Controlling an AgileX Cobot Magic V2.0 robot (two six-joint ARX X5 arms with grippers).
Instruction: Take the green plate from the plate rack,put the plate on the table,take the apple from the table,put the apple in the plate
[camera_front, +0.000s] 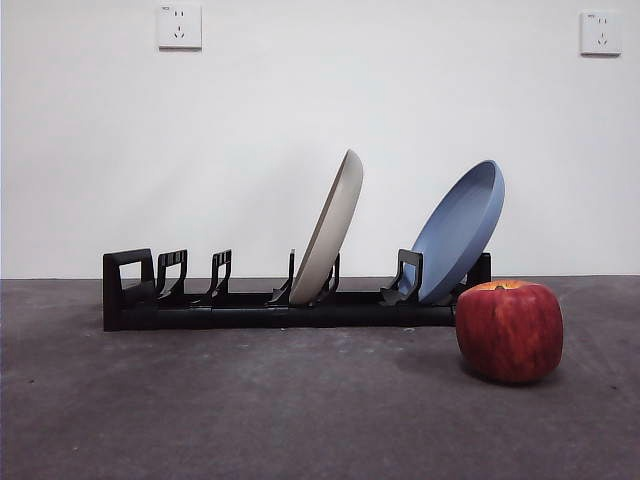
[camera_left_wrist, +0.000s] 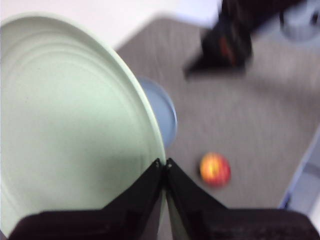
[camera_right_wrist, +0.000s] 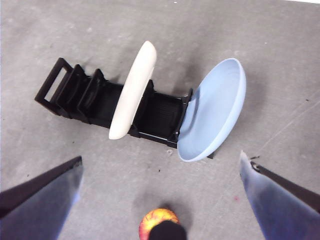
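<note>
My left gripper (camera_left_wrist: 163, 164) is shut on the rim of the pale green plate (camera_left_wrist: 65, 135) and holds it up in the air, out of the front view. The black plate rack (camera_front: 250, 310) (camera_right_wrist: 85, 95) stands on the dark grey table (camera_front: 250, 410). On the table in front of the rack's right end sits the red apple (camera_front: 509, 331) (camera_left_wrist: 215, 169) (camera_right_wrist: 159, 221). My right gripper (camera_right_wrist: 161, 157) hangs open high above the rack and apple, with nothing between its jaws.
A cream-white plate (camera_front: 330, 235) (camera_right_wrist: 134, 90) leans in the rack's middle slot. At the right end leans a blue plate (camera_front: 460, 230) (camera_right_wrist: 212, 110). The rack's left slots hold nothing. The other arm (camera_left_wrist: 225, 45) shows dark and blurred in the left wrist view.
</note>
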